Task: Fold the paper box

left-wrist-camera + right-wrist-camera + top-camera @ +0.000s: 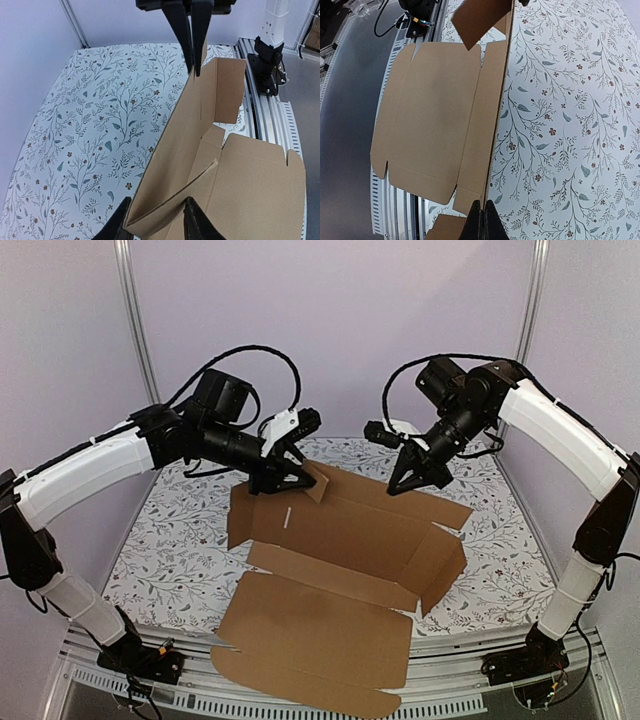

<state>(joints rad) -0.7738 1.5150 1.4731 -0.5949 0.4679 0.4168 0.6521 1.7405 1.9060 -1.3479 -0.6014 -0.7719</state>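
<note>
The paper box [330,630] is a brown die-cut cardboard sheet, partly folded. Its big front panel lies flat and hangs over the table's near edge, while its back wall stands up. My left gripper [288,478] is at the wall's left end. In the left wrist view its fingers [196,224] press on both sides of a doubled-over wall flap [170,170] that still gapes. My right gripper [415,480] is shut on the wall's top edge further right. The right wrist view has that thin edge [497,115] running down into the closed gripper [480,220].
A floral cloth [170,540] covers the table. Aluminium rails [265,115] run along the near edge, with the right arm's base [267,60] bolted there. Pale walls and frame posts [135,320] close the back and sides.
</note>
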